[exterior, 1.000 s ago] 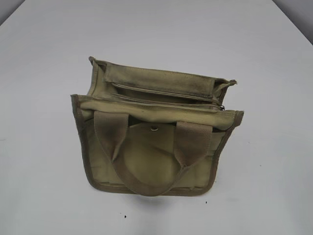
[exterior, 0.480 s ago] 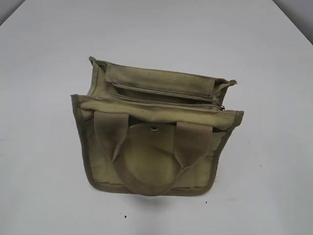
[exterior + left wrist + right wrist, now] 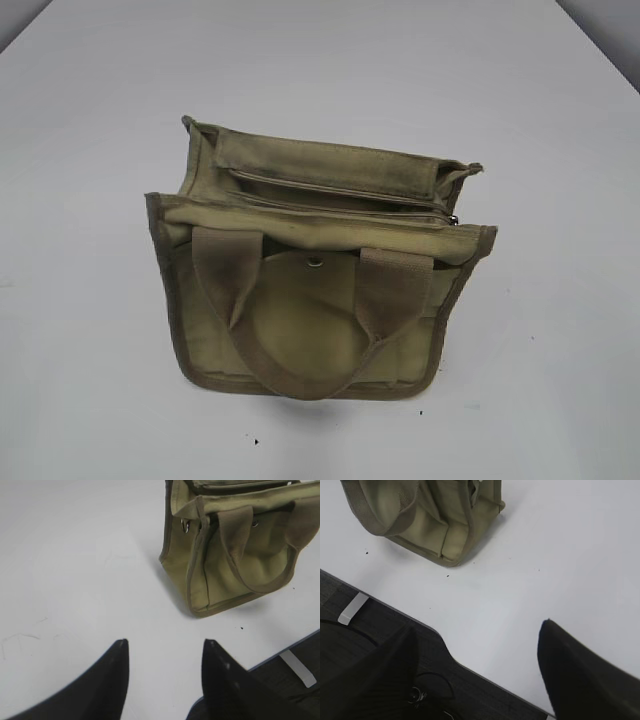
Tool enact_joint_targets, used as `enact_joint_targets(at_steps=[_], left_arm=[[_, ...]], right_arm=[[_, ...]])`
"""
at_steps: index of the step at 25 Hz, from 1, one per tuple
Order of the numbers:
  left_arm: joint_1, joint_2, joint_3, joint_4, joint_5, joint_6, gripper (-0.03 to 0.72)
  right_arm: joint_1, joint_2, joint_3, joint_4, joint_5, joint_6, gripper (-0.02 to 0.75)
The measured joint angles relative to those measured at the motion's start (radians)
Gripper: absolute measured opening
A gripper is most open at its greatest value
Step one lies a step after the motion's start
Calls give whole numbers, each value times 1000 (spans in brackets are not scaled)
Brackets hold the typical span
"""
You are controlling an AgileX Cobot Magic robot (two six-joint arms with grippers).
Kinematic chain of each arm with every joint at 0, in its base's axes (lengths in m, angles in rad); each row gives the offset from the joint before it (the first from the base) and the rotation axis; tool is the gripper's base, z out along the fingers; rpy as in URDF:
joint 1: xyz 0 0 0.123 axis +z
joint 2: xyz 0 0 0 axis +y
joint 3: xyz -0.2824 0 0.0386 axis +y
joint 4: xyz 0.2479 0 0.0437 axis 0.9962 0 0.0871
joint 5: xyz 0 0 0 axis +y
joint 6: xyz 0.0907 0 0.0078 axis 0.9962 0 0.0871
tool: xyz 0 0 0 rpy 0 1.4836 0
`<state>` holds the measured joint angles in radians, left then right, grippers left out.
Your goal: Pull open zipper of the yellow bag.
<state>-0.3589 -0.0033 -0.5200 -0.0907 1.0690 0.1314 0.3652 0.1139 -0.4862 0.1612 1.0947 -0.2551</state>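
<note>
The yellow bag (image 3: 320,300) stands in the middle of the white table (image 3: 90,150), its two tan handles hanging down the near face. The zipper (image 3: 340,208) runs across its top, with the small metal pull tab (image 3: 453,220) at the right end. A round snap button (image 3: 316,263) sits on the front flap. Neither gripper shows in the exterior view. My left gripper (image 3: 166,645) is open over bare table, well short of the bag (image 3: 225,565). My right gripper (image 3: 479,627) is open wide near the table's edge, apart from the bag (image 3: 430,515).
The table's front edge (image 3: 395,611) runs close under the right gripper, with dark floor and cables beyond it. The same edge (image 3: 295,642) shows at the lower right of the left wrist view. White tabletop surrounds the bag on all sides.
</note>
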Motion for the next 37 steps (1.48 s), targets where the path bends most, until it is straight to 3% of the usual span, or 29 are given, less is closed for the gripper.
enact_joint_targets(at_steps=[3,9,12,18,37], left_arm=[[30,-2,0,0,0,0,352],[294,-2,0,0,0,0,345],[375,-2,0,0,-1,0,344],[383,-2,0,0,-3,0,318],[371,-2,0,0,-4,0,313]], right_arm=[[-76,0,0,2,0,0,574],[-269,-1,0,2,0,0,574],[-325,-13,1,2,0,0,574],[-342,-117,2,4,0,0,574],[-343,-121,2,5,0,0,574]])
